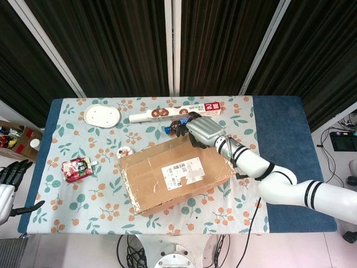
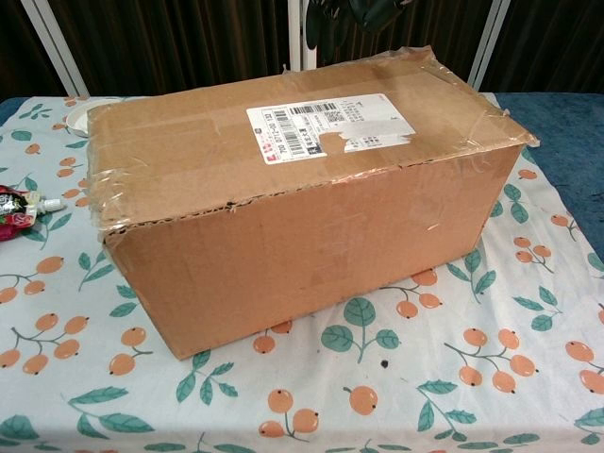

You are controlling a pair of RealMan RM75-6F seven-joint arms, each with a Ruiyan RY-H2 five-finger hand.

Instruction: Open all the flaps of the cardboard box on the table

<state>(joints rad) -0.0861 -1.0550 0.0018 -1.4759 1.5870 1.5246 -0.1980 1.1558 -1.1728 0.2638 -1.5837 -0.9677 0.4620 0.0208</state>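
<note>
Right hand (image 1: pixel 202 129) hovers, perhaps touching, over closed cardboard box (image 1: pixel 175 175).

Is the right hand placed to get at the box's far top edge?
Probably yes: the right hand hangs over the far edge of the box, flaps closed, nothing between them; contact can't be judged.

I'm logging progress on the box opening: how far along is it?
Nothing is open: the cardboard box sits closed, tape across its top. In hand: the right hand is over the box's far edge. The left hand waits off the table. All flaps remain.
</note>
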